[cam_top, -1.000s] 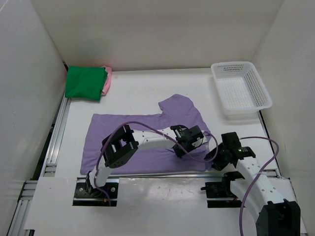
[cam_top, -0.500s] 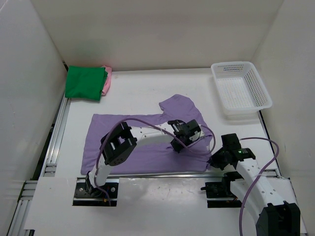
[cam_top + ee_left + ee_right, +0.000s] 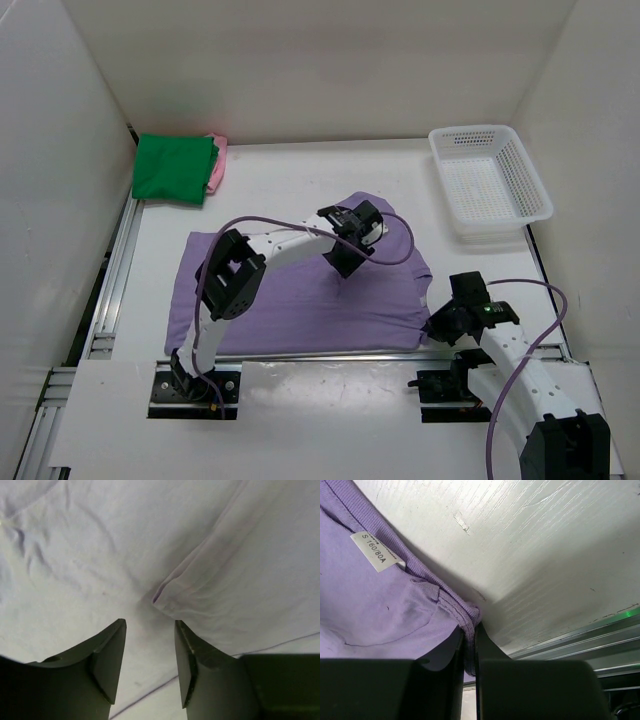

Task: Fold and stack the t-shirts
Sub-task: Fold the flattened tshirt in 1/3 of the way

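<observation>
White table [image 3: 290, 190], white walls [image 3: 300, 60], 1 purple tee [image 3: 300, 300], 1 green tee [image 3: 172, 168], 1 pink tee [image 3: 218, 165], 1 basket [image 3: 470, 131], left gripper [image 3: 150, 630] parted, empty, right gripper [image 3: 469, 635] clamped on purple tee

L gripper [image 3: 150, 630] open, R gripper [image 3: 469, 636] clamped

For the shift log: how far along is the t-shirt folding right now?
Done: the green t-shirt lies folded on the pink t-shirt in the far left corner. In hand: the purple t-shirt lies spread; the right gripper is shut on its edge by the label, the left gripper hangs open above the cloth. Left: folding it and adding it to the stack.
</observation>
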